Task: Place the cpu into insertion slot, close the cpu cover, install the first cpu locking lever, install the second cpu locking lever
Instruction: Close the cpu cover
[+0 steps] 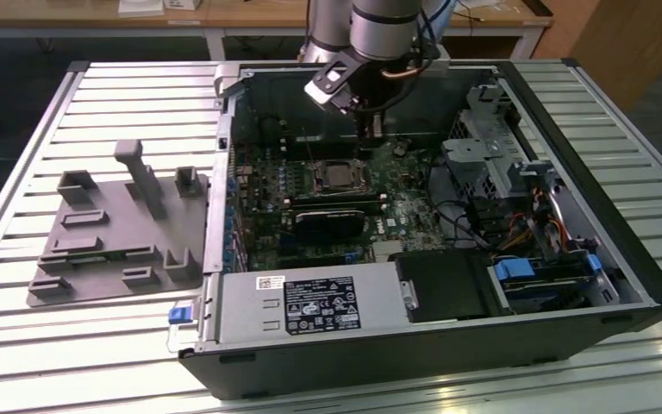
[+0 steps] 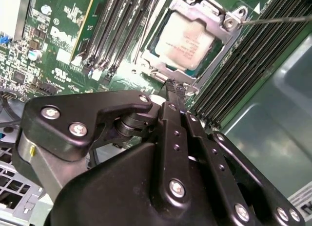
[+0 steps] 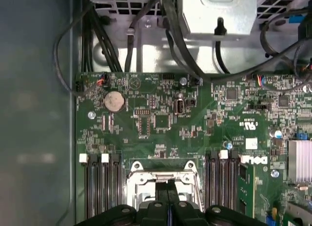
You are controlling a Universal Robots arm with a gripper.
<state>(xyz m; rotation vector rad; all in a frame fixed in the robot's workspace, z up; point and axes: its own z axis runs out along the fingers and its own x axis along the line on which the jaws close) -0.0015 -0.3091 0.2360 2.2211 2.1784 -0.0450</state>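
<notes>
Fingers (image 2: 174, 106), pressed together, point at the cover's (image 2: 225, 37) near edge; the cpu (image 2: 184, 41) lies just beyond their tips.

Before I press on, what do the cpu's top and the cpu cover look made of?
The cpu: probably a metal lid, matte dull grey, diffuse sheen without glare. The cpu cover: seemingly stamped sheet metal, bright silvery finish, with hard glints on its bent edges and tabs.
</notes>
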